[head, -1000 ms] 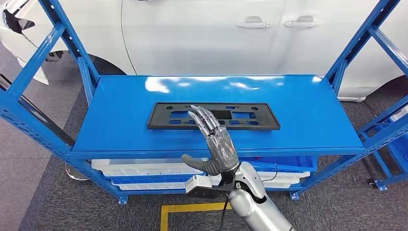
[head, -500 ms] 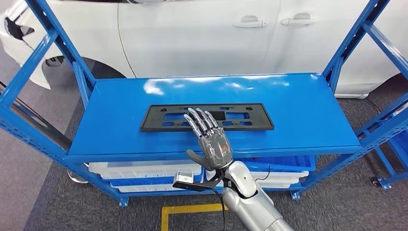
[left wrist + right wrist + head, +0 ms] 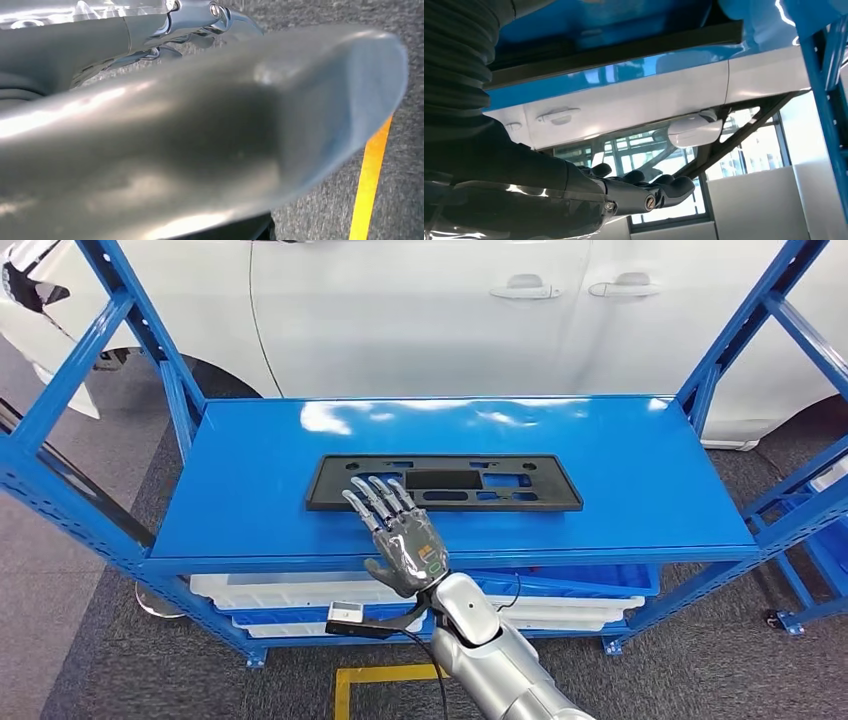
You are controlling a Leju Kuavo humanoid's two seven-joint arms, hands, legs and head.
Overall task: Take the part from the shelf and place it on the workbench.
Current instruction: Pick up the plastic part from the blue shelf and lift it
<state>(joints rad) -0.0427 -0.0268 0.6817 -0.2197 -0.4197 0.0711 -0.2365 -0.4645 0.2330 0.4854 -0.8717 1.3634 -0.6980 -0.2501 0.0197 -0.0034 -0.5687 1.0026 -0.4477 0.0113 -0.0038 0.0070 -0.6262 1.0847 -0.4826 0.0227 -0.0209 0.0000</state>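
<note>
The right hand hangs over the front edge of the glossy blue metal shelf, palm down, fingers stretched out and a little apart, holding nothing; their tips lie over the near long edge of the flat black plastic part, a long rectangular plate with cut-out slots, toward its left end. Whether the tips touch it or hover just above cannot be told. In the right wrist view the dark fingers lie straight with nothing between them. The left hand is a grey blur close to the left wrist camera over grey carpet, and how its fingers lie cannot be told

The part lies flat in the middle of the shelf, its long axis along the front edge, running left to right. Most of it stretches to the right of the fingers, so a grasp here would likely take it off-centre. The right hand is plainly the nearer one

Behind the shelf's back edge stands a white car
</note>
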